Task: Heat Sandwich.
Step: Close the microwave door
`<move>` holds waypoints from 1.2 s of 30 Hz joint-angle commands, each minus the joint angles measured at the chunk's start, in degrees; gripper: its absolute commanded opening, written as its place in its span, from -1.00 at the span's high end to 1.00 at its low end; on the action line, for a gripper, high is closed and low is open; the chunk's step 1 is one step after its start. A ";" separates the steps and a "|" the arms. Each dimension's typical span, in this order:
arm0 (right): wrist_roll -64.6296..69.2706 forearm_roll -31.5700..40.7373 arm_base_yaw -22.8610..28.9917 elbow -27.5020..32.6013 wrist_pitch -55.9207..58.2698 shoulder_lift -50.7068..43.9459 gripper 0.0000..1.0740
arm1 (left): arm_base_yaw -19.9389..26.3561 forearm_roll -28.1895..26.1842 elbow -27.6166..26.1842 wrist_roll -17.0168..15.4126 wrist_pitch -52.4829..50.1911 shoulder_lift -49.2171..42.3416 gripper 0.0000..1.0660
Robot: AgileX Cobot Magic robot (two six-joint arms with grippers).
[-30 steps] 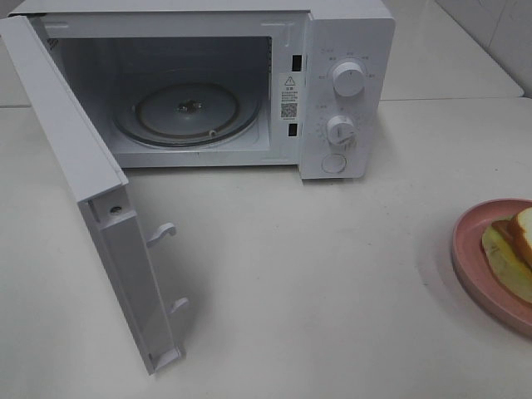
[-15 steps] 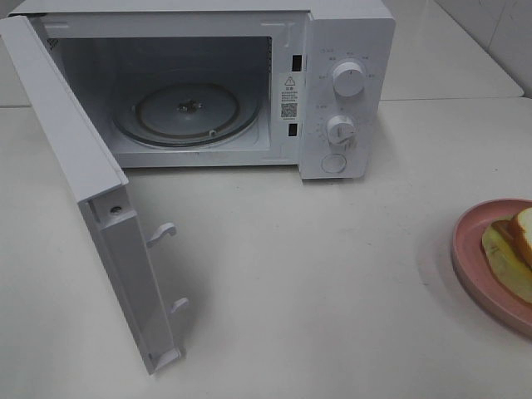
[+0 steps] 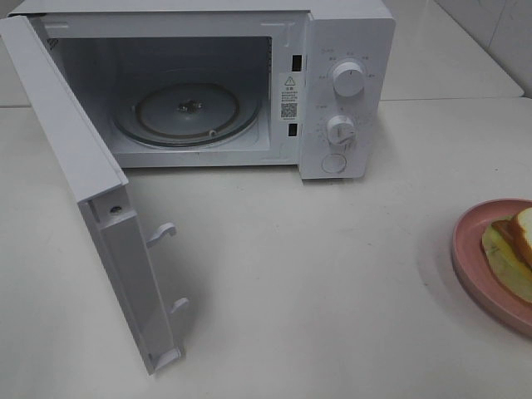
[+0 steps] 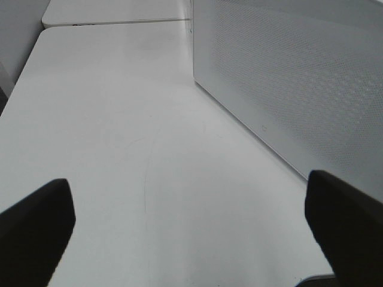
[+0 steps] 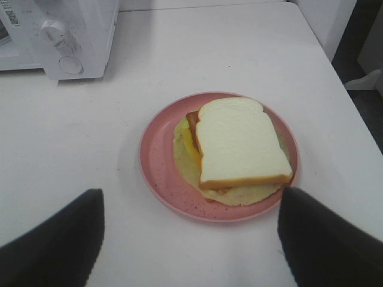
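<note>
Bright, even overhead light throughout, no harsh glare. Soft grey shadow under the open white microwave door [image 3: 100,224], lower left of the high view. Sharp there, sandwich cropped at right edge. Washed out and low in contrast on the left wrist view, dark fingertips [image 4: 36,230] blurred. Likewise blurred, lower corners, right wrist view.

Sandwich [image 3: 514,253] apparently half cut off

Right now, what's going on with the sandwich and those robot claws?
Both jaws open, holding nothing. Sandwich on pink plate, right gripper above it. Microwave door open, turntable bare. Nothing in the way.
</note>
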 commanded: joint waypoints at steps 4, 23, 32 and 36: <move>-0.86 0.23 -0.52 -0.06 -0.63 -1.49 -0.42 | 0.06 0.11 0.17 0.00 -0.29 -0.97 -0.89; -0.74 0.23 -0.52 -0.06 -0.63 -1.49 -0.42 | 0.06 0.11 0.17 0.00 -0.29 -0.97 -0.89; -0.74 0.23 -0.52 -0.06 -0.63 -1.49 -0.42 | 0.06 -0.11 0.17 0.00 -0.34 -0.92 -0.89; -0.74 0.23 -0.52 -0.06 -0.63 -1.49 -0.42 | 0.06 -0.69 -0.46 0.00 -0.46 0.46 -0.89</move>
